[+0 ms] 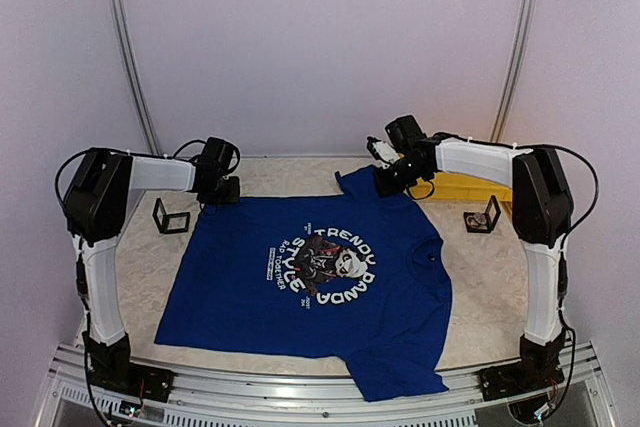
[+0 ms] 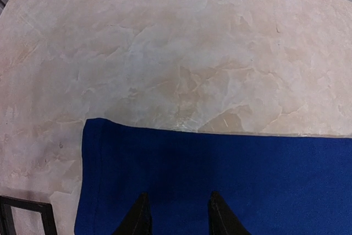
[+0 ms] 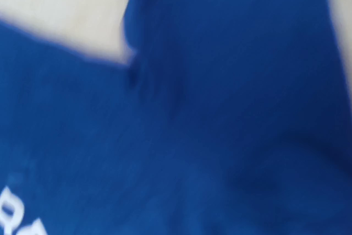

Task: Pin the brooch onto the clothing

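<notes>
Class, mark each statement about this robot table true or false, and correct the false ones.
1. The T-shirt lies spread out on the table. True.
2. The T-shirt is red. False: it is royal blue.
3. The left gripper is open over the T-shirt. True.
4. Only one small black stand is present. False: there is a left stand and a right stand.
5. The right gripper is wide open. False: it is shut.

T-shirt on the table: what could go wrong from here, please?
1. The left jaws stand open over the T-shirt edge; closing there may bunch the cloth.
2. The small black stand sits close beside that arm and might be knocked.
3. The right wrist view is blurred, so aiming there could be off.
</notes>
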{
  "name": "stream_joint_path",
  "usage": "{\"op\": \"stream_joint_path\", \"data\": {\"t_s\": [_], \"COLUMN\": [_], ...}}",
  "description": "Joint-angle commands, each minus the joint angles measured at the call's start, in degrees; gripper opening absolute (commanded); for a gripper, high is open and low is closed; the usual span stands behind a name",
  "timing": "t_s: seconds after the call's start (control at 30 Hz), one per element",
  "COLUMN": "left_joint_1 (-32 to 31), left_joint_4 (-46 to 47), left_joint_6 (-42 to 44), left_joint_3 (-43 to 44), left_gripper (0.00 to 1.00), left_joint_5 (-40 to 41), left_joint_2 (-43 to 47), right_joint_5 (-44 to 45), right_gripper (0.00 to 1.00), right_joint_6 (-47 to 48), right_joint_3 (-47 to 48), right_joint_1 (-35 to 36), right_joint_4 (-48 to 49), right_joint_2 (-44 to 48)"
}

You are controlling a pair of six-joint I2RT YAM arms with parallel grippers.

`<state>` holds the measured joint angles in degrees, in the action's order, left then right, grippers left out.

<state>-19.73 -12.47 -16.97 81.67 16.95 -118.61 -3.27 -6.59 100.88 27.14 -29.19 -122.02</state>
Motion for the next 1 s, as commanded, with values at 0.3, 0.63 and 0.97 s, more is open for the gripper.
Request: {"op": "stream_joint_path", "data": {"t_s": [0.3, 0.63, 0.97], "left_joint_1": [3.3, 4.7, -0.4], "left_joint_4": [0.8, 0.9, 2.3], "left_joint_6": [-2.4, -1.7, -0.5], "left_joint_3": [-0.4, 3.8, -1.8], "left_gripper": [0.33, 0.34, 0.37], "left_joint_5": [-0.1, 0.3, 1.5], "left_joint_2": [-6.3, -6.6, 5.1], "right_joint_5": [6.0, 5.1, 5.1], "right_gripper": [0.00, 0.00, 0.00], "right_joint_6": [-3.4, 0.0, 1.0], "right_joint_3": [-6.3, 5.1, 7.1], "right_joint_1": [-0.3, -2.4, 1.8], "right_joint_4": [1.3, -0.8, -4.3], "right_joint_2": [-7.5, -14.1, -5.4]}}
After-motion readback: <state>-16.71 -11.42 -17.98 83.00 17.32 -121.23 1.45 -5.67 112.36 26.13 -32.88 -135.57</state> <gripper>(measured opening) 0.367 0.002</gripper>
